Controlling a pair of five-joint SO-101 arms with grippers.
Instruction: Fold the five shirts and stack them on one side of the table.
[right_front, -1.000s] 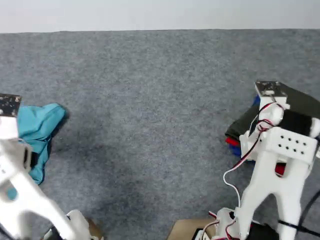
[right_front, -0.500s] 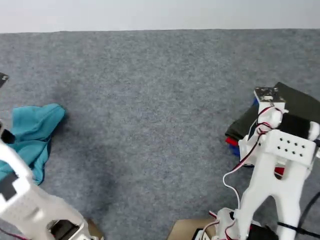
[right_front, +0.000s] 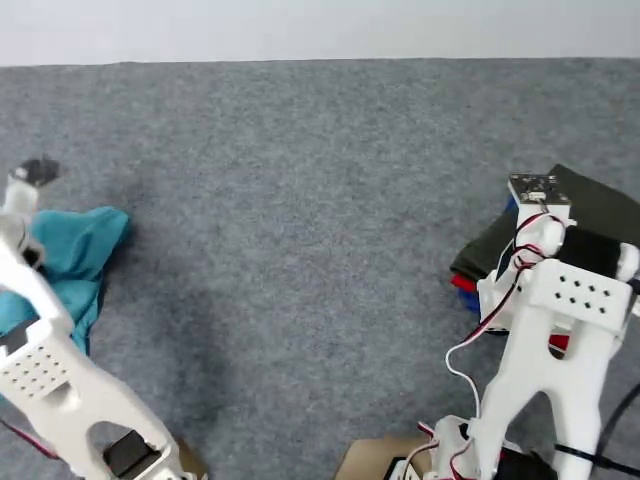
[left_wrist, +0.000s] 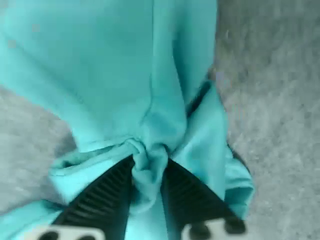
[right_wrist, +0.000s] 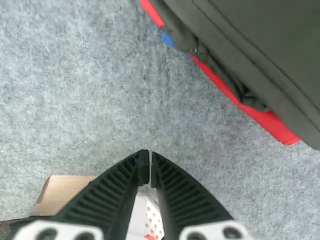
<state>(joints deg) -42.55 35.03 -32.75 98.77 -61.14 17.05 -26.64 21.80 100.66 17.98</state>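
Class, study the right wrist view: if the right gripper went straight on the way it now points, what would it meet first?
Most likely the bare grey table covering, just short of the stack of folded shirts. The right gripper, shut, aims down beside that stack. Depth is unclear.

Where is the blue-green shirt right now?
The teal shirt lies bunched at the left edge of the table in the high view, far from the folded stack on the right. In the left wrist view the left tool pinches it.
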